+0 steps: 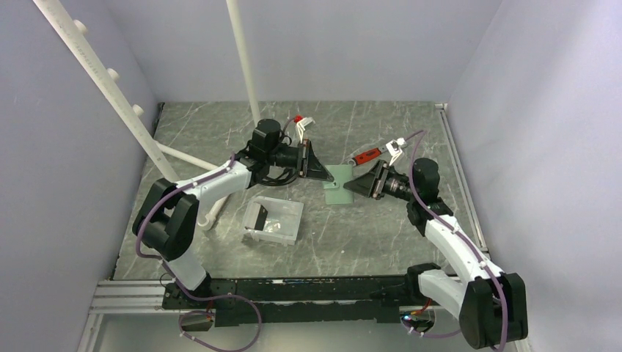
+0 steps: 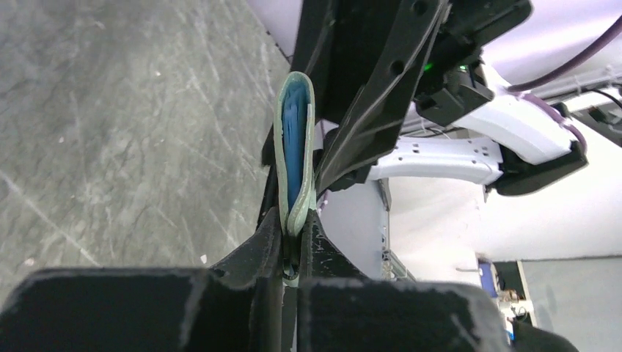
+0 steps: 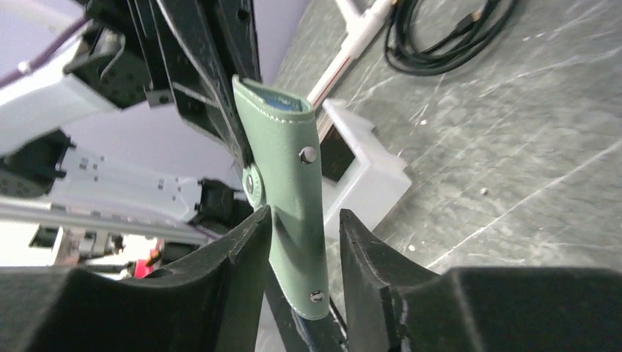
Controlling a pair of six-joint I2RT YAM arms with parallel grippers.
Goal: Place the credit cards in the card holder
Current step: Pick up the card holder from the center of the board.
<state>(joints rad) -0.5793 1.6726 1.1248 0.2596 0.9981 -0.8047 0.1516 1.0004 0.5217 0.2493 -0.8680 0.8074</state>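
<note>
The holder point(image 1: 339, 185) hangs in the air over the middle of the worktop point(image 1: 367, 242), between the two arms, which meet there nose to nose. It is a flat grey-green fold, lying about level, broad face up.

The left jaws are pinched tight on its left edge. From the left wrist the fold gapes a little at the top and shows a blue pocket point(image 2: 295, 139) inside.

The right jaws stand part way apart with the holder point(image 3: 290, 183) between them. One finger point(image 3: 242, 257) lies against its face and the other finger point(image 3: 367, 249) stands clear of it, so they do not clamp it.

A white tray point(image 1: 290, 227) sits on the worktop near the left arm, well apart from the holder. A dark thing in it may be a card; I cannot tell from above. A red-handled wrench point(image 1: 369, 154) lies just behind the right jaws.
</note>
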